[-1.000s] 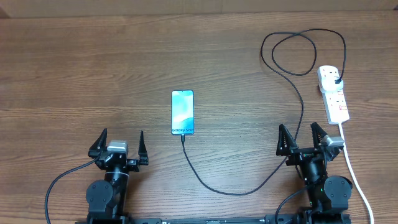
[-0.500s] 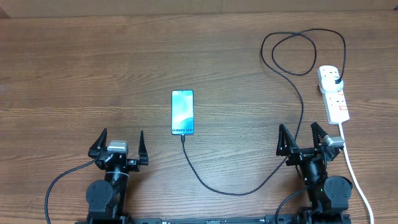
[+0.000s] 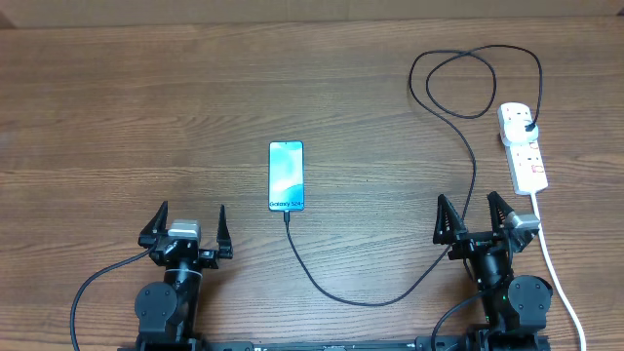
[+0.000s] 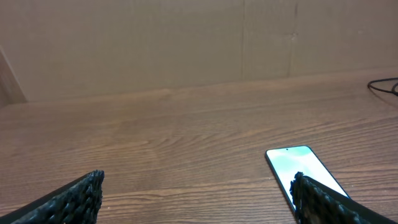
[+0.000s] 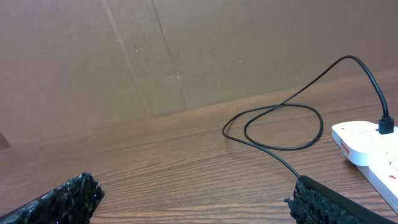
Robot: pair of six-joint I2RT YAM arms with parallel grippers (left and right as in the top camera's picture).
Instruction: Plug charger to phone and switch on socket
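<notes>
the left gripper (image 3: 192,216) sits at the near edge of the table (image 3: 117,107), jaws spread wide and holding nothing; its wrist view shows the two dark fingertips (image 4: 68,200) low in the corners, with bare wood between them and the phone behind the right one. the right gripper (image 3: 466,210) mirrors it on the other side, also spread and empty, and the charger (image 3: 370,304) runs up between its fingers without seeming to touch them. the phone (image 3: 287,175) lies flat near the middle of the table, well ahead of the left gripper and a little to its right, screen lit, bottom edge toward the robot. the charger's tip meets that bottom edge and looks seated, though the joint is too small to be sure. from there the cable sweeps toward the robot, curves right, climbs past the right gripper, loops at the far right and ends in a black plug (image 3: 527,127) standing in the socket (image 3: 524,151). the socket lies ahead of the right gripper and slightly to its right, its white cord (image 3: 556,273) trailing back off the near edge. judging by this, both plugging steps look done: phone end in, plug end in. what i cannot read is the switch; the red marks on the socket are too small to show on or off, and a lit screen proves nothing either way. if the switch is off, pressing it is all that is left, and the right gripper is the nearer one.
</notes>
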